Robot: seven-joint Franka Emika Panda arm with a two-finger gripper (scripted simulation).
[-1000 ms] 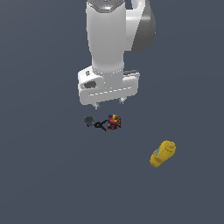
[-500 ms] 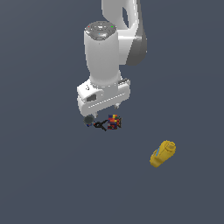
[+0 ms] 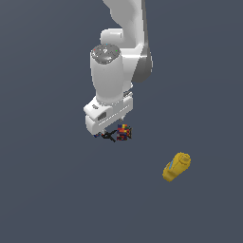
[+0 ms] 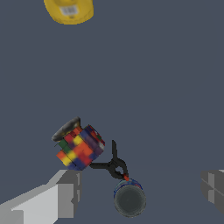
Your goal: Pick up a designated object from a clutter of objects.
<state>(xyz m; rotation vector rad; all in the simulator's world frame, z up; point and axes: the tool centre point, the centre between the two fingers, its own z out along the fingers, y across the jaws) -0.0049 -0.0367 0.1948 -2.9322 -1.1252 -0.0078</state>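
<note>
Two fingers of the tool [image 4: 139, 192] show in the wrist view, spread wide with nothing between the pads; tool is open and empty. One finger [image 4: 59, 197] sits just beside the multicoloured block [image 4: 78, 148], the other finger [image 4: 213, 184] is well apart on the far side.

Target is the thin black forked piece [image 4: 113, 165]. It lies flat on the table [image 4: 175, 87], inside the finger gap but off-centre toward the block. One prong touches or nearly touches the block, and a reddish tip ends just beside the grey can [image 4: 130, 199]; can't tell whether they actually touch.

Handling guess: very light, stiff, thin, low profile. Easy to flick away or pin flat instead of lifting. Best hold looks like the thicker hub where the prongs meet, not a prong tip. The can may tip if nudged, and the block-side finger may catch the block as the fingers close.

Exterior view: arm [image 3: 114, 71] hangs near vertical, hand tilted slightly, tool [image 3: 110, 134] still well above the cluster, fingertips high over the table. Black piece [image 3: 109, 136] peeks out under the hand, block [image 3: 124, 132] just beside it.

Yellow bottle [image 3: 176, 166] lies on its side, well apart, toward the exterior view's right. Not in the way.
</note>
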